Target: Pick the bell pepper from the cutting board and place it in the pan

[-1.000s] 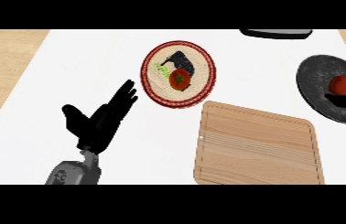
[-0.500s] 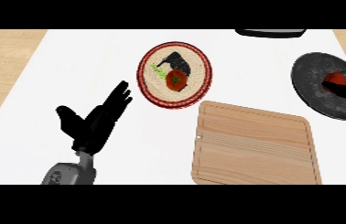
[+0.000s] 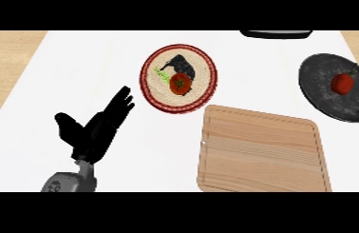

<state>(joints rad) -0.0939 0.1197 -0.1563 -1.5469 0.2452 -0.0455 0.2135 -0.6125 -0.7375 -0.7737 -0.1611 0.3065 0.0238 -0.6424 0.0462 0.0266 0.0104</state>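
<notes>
A red bell pepper [image 3: 342,82] lies inside the dark round pan [image 3: 324,92] at the right edge of the head view. The wooden cutting board [image 3: 261,150] at lower centre right has nothing on it. My left hand [image 3: 96,130] stands open at the lower left, fingers straight and pointing up and to the right, well away from the board and the pan. My right hand does not show in this view.
A red-rimmed woven plate [image 3: 155,87] at upper centre holds a tomato [image 3: 180,83], a dark item and green bits. A dark object [image 3: 276,33] sits at the top edge. Wooden counter strips border the white surface left and right.
The whole view has slid: the pan and pepper sit further into the picture from the right edge. The left hand has lowered slightly and stays open.
</notes>
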